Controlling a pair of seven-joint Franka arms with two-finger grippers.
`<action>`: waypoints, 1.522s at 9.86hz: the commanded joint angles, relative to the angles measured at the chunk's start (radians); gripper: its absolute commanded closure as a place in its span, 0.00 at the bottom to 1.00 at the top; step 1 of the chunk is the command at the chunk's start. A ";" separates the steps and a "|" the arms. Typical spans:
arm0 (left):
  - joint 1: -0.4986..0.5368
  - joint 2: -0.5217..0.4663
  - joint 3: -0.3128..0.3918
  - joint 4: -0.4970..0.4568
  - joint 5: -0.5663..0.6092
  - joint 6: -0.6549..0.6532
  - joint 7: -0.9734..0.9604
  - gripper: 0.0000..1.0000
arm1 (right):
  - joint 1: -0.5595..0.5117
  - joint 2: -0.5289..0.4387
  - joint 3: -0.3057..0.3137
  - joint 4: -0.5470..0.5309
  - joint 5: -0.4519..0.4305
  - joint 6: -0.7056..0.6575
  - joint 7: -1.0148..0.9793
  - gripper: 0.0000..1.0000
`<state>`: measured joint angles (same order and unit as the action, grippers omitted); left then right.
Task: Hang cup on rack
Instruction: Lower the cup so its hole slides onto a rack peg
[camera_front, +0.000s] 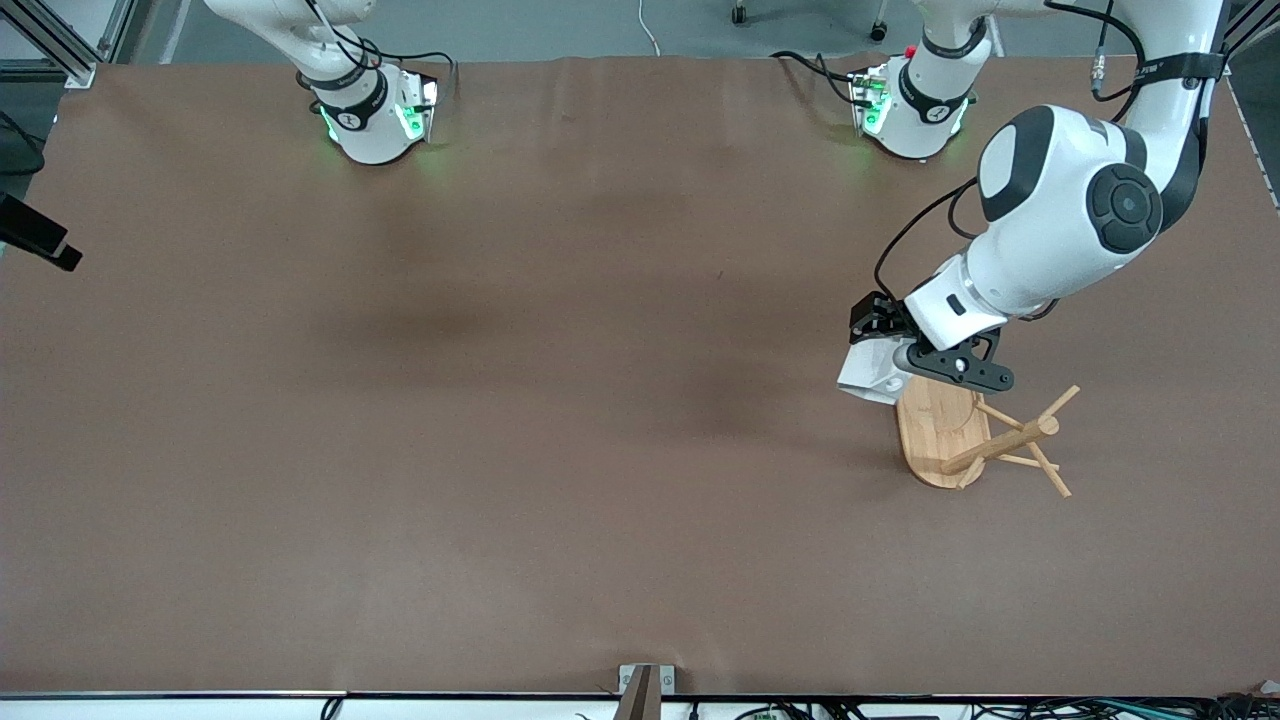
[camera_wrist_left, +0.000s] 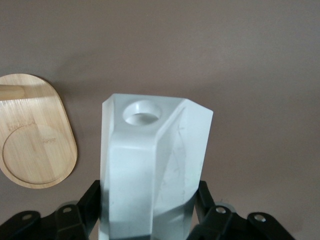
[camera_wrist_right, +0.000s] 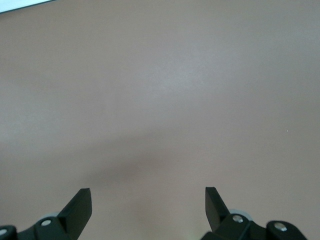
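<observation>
1. the rack (camera_front: 962, 440) is standing on the counter (camera_front: 500, 450) toward the left arm's end, its pegs angling out from the central post.
2. the left pincer (camera_front: 905, 365) is hovering over the edge of the rack's oval base, its fingers clamping the cup (camera_front: 872, 372) by its faceted sides.
3. in the left wrist view the cup's (camera_wrist_left: 152, 170) handle is facing up with its round hole showing, so the hole probably needs lining up with a peg tip, then sliding on slowly along the peg's slant.
4. the right pincer (camera_wrist_right: 148, 205) is waiting over bare counter away from the rack, fingers spread wide and holding nothing.
</observation>
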<state>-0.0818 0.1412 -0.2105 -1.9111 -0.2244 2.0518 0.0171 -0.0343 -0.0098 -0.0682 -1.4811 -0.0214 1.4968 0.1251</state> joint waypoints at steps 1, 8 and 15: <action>-0.007 0.015 0.033 -0.043 0.008 0.024 0.009 1.00 | 0.010 -0.002 0.008 0.008 -0.018 -0.013 -0.016 0.00; -0.003 0.035 0.122 -0.023 0.002 0.024 0.155 1.00 | -0.002 -0.002 -0.001 0.010 -0.008 -0.009 -0.007 0.00; 0.001 0.064 0.181 0.000 -0.001 0.040 0.247 1.00 | 0.005 -0.001 0.005 0.010 -0.011 0.000 -0.004 0.00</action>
<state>-0.0778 0.1610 -0.0412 -1.9172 -0.2244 2.0683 0.2359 -0.0294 -0.0098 -0.0653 -1.4774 -0.0218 1.4965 0.1175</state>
